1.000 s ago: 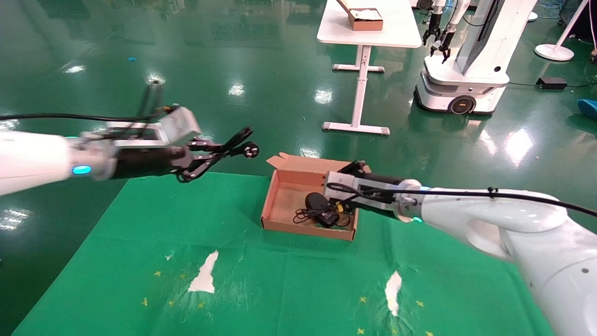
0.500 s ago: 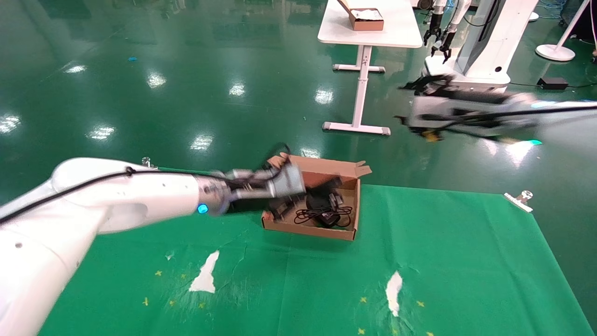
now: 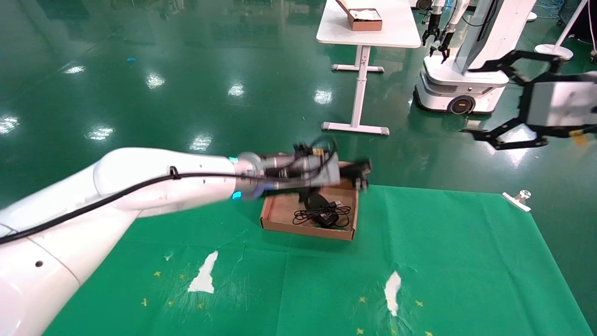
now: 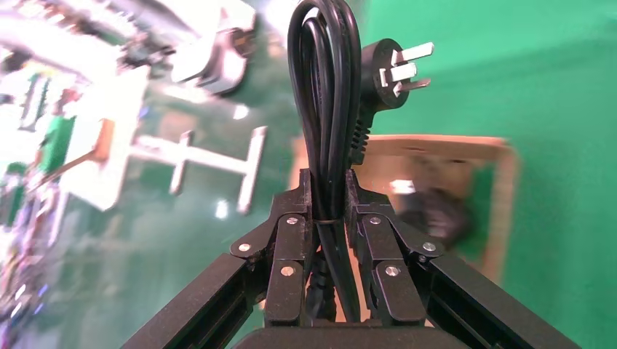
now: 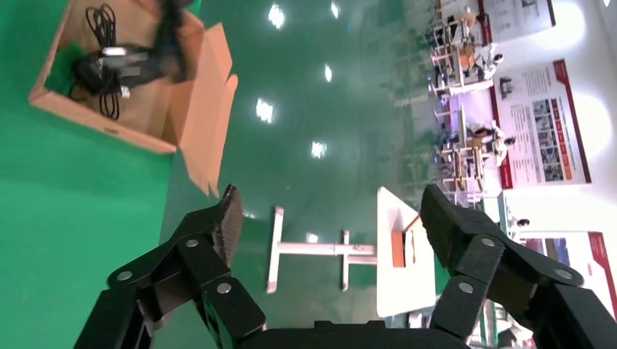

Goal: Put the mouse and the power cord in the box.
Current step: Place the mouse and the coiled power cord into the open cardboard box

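Above the box (image 3: 280,219), the left gripper (image 4: 331,218) pinched the cord (image 4: 327,87), thick black loops ending in a three-pin plug (image 4: 385,73). Inside the brown box lay the mouse (image 3: 317,201), black and oval, with its thin bundled cable. Off right, the raised right gripper (image 3: 485,100) spread its fingers wide.

The power cord (image 4: 325,80) is black with silver pins. The box (image 3: 280,211) is plain brown, and the mouse (image 3: 317,202) inside is black. The cloth (image 3: 447,261) is bright green with white torn patches and small yellow stars. The floor (image 3: 186,56) is glossy dark green.
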Available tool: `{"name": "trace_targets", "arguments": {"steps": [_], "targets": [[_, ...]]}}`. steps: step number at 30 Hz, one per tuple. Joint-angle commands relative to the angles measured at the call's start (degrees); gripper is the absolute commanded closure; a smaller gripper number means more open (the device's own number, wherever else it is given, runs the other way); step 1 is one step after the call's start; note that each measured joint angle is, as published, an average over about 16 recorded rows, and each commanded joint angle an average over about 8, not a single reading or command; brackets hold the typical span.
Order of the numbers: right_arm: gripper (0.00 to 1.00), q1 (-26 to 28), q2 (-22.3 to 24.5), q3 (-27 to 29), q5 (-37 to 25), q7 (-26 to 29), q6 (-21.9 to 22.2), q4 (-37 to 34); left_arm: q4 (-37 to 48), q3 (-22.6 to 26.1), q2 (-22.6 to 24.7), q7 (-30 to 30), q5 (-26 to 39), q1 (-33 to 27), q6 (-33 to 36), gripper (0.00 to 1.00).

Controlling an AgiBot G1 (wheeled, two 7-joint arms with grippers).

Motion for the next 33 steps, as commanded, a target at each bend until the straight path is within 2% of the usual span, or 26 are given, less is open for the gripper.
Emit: {"name": "trace_targets", "arguments": {"steps": [1,2,6,12,17,33], "targets": [[0.0,-0.01,1.56,-0.22,-0.32,1.73,-0.88,1.79,-0.79,2.61,0.01,-2.72,-0.42,-0.75,-3.24,0.09],[0.0,-0.38,2.13,-0.2,-0.29,2.53,-0.84,3.05,-1.02,3.79,0.0,-3.95,-0.62,-1.02,-4.15,0.0],[0.0,-1.69,3.89,-0.07,-0.05,4.9,-0.92,7.33,-2.01,7.49,0.01,-7.3,-1.13,-1.69,-6.43,0.0],[0.0,-2.76,5.29,0.09,0.31,6.29,-1.49,10.74,-3.42,9.24,-0.51,-9.18,-2.13,-1.57,-7.26,0.0],[0.0,-4.67,5.56,0.8,1.63,8.7,-1.72,12.68,-5.74,6.33,-3.07,-9.97,-4.62,0.64,-4.23,0.0],[0.0,-16.98,6.96,5.57,10.55,24.17,-4.34,24.06,-15.8,-8.58,-14.84,-13.32,-15.7,11.04,10.71,0.0]]}}
